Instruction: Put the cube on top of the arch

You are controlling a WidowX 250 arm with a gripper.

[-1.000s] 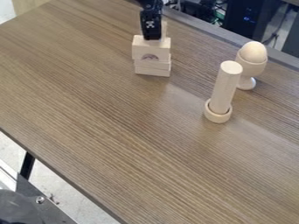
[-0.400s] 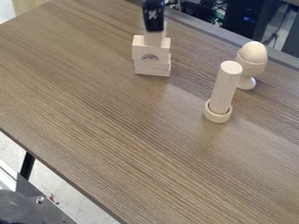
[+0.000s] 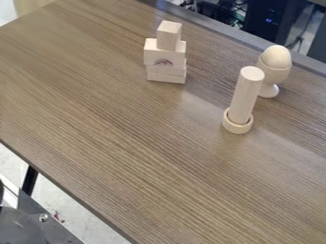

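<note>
Tool apart, the cube [image 3: 168, 37] seems to rest on the arch [image 3: 153, 55].

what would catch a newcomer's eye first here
Probably the pale stack near the table's far edge, where the cube sits on top of the arch. Next, to the right, a tall cylinder stands in a small ring, with an egg in a stemmed cup just behind it.
</note>
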